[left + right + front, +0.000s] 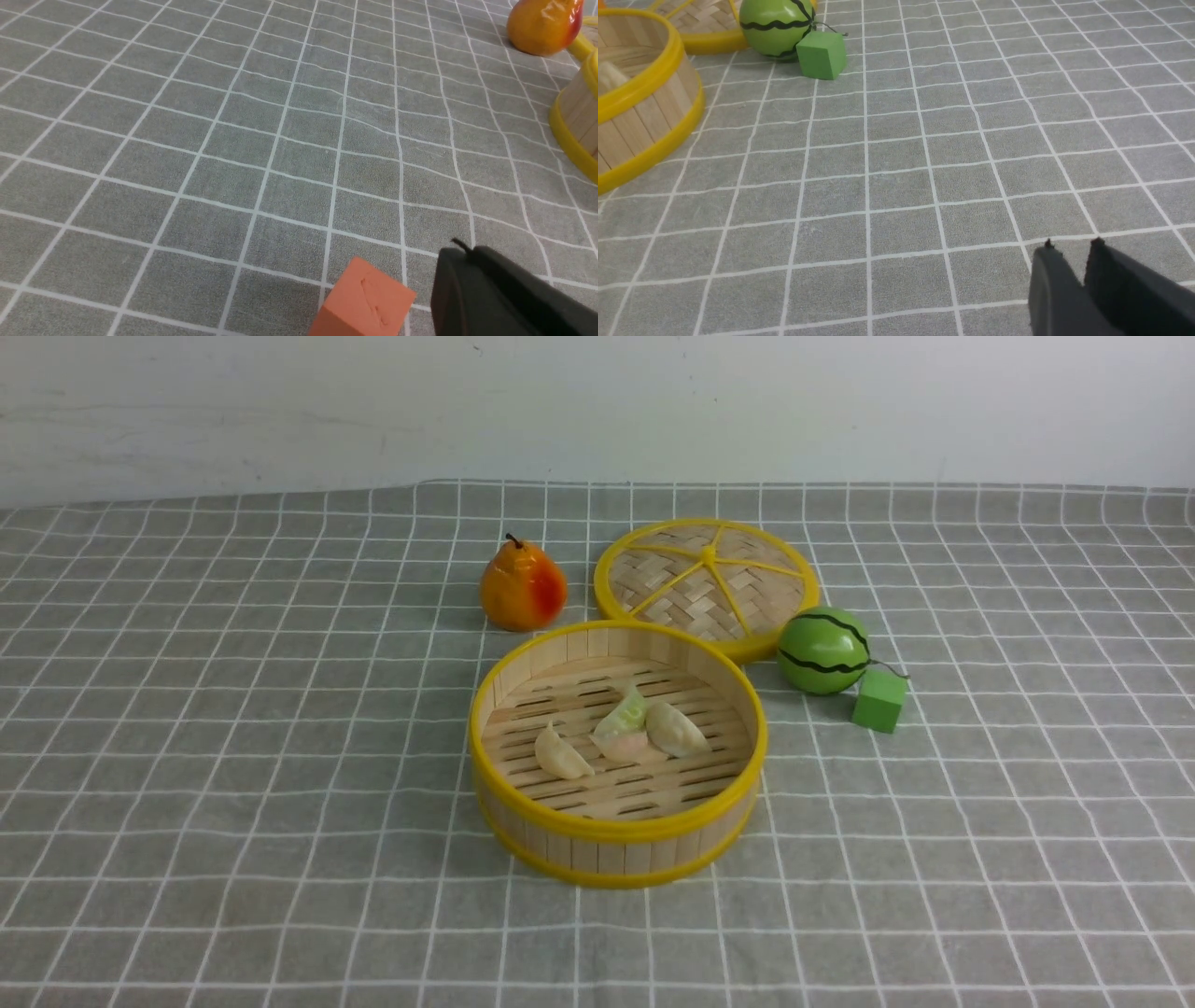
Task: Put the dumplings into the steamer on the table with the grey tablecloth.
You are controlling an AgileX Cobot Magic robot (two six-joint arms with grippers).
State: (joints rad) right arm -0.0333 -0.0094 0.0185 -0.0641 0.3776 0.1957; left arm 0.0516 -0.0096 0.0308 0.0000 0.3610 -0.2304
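The bamboo steamer (611,851) stands mid-table on the grey grid tablecloth (233,756). Inside it lie the dumplings: a cream one (563,753), a pale green one (624,716) and another cream one (679,729), the last two touching over a pinkish piece. Neither arm shows in the front view. In the left wrist view my left gripper (460,248) is shut and empty, low over the cloth, with the steamer's wall (577,112) far off. In the right wrist view my right gripper (1073,244) is open by a narrow gap, nothing between its fingers, well away from the steamer (644,93).
The flat woven lid (707,581) lies behind the steamer. A pear (522,586) stands behind it to the left. A green watermelon ball (824,650) and green cube (878,700) sit to its right. An orange cube (364,298) rests beside my left gripper.
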